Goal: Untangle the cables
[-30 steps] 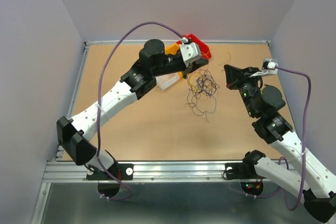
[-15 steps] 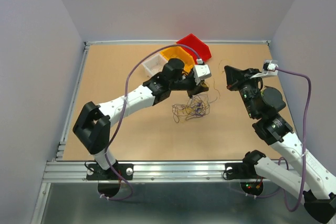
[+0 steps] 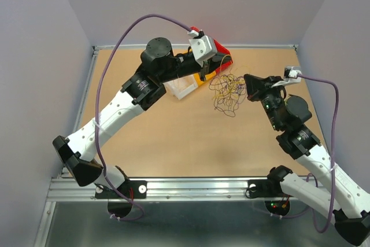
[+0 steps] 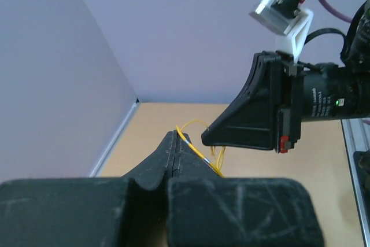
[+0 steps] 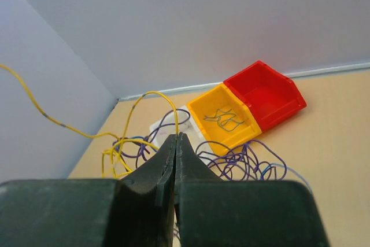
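Just right of the yellow bin (image 5: 234, 139) and nearer than it, right gripper (image 3: 248, 87): fingers pressed flat together, tip buried in the edge of the cables (image 3: 227, 91); hold on any single strand not discernible. Directly right of the yellow bin: the cables, one loose knot of yellow, purple and blue loops, hanging between both tips above the table (image 3: 173, 143). Over the red bin's right side, left gripper (image 3: 221, 69): fingers clamped on a yellow strand with dark bands, tip close to the right gripper's. Inside the yellow bin: a few grey wires (image 5: 225, 118), lying curled. Just beside the yellow bin on its left and a little nearer, a white bin (image 5: 165, 125); against its far right side, a red bin (image 5: 266, 93).
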